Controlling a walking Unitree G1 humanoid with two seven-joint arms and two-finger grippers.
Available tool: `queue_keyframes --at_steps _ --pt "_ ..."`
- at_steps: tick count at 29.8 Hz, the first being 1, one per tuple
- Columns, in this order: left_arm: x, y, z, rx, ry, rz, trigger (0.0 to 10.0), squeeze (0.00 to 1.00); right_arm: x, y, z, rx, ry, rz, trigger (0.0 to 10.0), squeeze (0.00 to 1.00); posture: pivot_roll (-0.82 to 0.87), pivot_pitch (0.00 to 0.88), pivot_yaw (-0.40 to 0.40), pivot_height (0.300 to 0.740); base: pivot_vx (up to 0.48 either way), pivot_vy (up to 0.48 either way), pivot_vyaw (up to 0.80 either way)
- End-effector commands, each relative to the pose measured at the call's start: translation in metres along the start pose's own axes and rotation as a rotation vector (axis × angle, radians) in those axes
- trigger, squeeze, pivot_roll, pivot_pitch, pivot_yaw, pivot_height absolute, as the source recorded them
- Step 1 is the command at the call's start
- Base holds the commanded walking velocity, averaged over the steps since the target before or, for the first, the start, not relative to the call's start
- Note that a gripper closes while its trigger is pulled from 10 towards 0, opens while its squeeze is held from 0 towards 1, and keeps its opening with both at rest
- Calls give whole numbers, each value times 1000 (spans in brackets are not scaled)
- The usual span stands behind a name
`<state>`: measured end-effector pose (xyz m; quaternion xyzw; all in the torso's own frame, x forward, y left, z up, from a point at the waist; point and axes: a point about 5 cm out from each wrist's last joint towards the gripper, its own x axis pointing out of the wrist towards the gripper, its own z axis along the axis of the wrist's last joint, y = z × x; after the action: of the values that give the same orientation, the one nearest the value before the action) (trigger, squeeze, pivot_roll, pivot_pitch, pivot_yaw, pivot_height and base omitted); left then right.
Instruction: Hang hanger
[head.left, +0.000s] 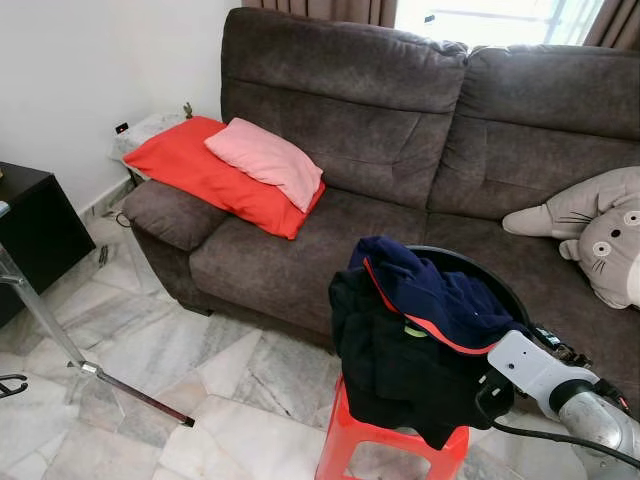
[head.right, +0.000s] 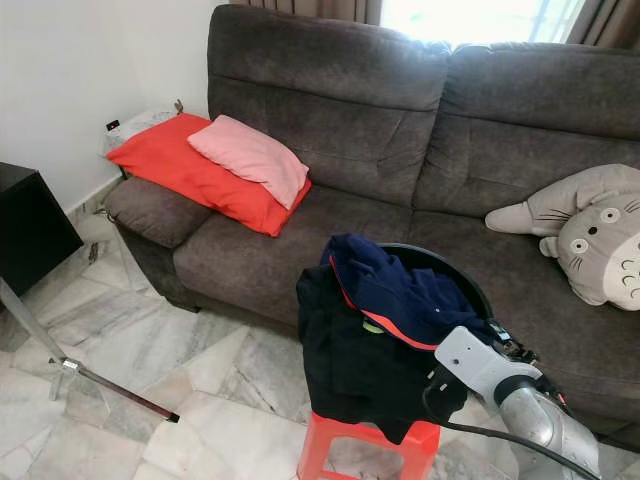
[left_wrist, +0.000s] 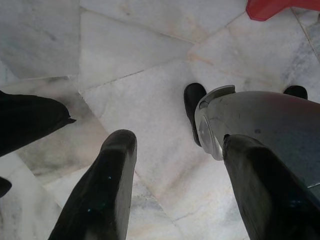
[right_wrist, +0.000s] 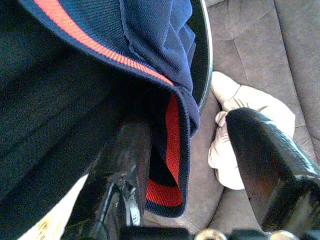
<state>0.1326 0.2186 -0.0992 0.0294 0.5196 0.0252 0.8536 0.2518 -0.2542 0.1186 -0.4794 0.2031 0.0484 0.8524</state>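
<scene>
A heap of dark clothes (head.left: 415, 345), navy with red trim, lies over a black basin (head.left: 490, 275) on a red stool (head.left: 350, 440). A small green piece (head.left: 415, 330) pokes out among the folds; I cannot tell whether it is a hanger. My right arm (head.left: 545, 375) reaches into the heap from the right. In the right wrist view my right gripper (right_wrist: 185, 125) is open, the red-trimmed hem (right_wrist: 172, 165) hanging between its fingers (right_wrist: 125, 165). My left gripper (left_wrist: 180, 142) hangs open over the marble floor (left_wrist: 150, 65), holding nothing.
A brown sofa (head.left: 400, 130) stands behind the stool, with red (head.left: 200, 170) and pink (head.left: 265, 160) cushions and a grey plush toy (head.left: 600, 235). A metal stand leg (head.left: 60, 340) crosses the floor at the left, beside a black cabinet (head.left: 30, 230).
</scene>
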Motion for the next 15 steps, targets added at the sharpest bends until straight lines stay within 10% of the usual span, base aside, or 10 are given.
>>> queue_keyframes --at_steps 1,9,10,11,12,13,14,15 --pt "0 0 -3 10 13 -2 10000 0 0 11 -4 14 17 61 10000 0 -82 23 16 740 0 0 0" --pt "0 0 -3 7 10 0 10000 0 7 8 0 22 -19 12 10000 0 -78 24 16 740 0 0 0" --pt "0 0 -3 7 9 -1 10000 0 7 8 1 19 -25 11 8902 0 -75 24 16 740 0 0 0" --pt "0 0 -3 7 9 -1 10000 0 8 8 2 19 -35 13 2549 0 -74 24 16 740 0 0 0" --pt "0 0 -2 7 9 0 10000 0 11 10 5 16 -50 29 902 0 -75 24 18 740 0 0 0" --pt "0 0 -2 7 8 1 10000 0 12 11 6 15 -53 38 902 0 -77 25 18 740 0 0 0" --pt "0 0 -2 8 8 1 10000 0 13 12 7 7 -59 44 8275 0 -76 25 18 740 0 0 0" --pt "0 0 -2 9 8 1 10000 0 16 13 8 -4 -69 51 10000 0 -74 25 18 740 0 0 0"
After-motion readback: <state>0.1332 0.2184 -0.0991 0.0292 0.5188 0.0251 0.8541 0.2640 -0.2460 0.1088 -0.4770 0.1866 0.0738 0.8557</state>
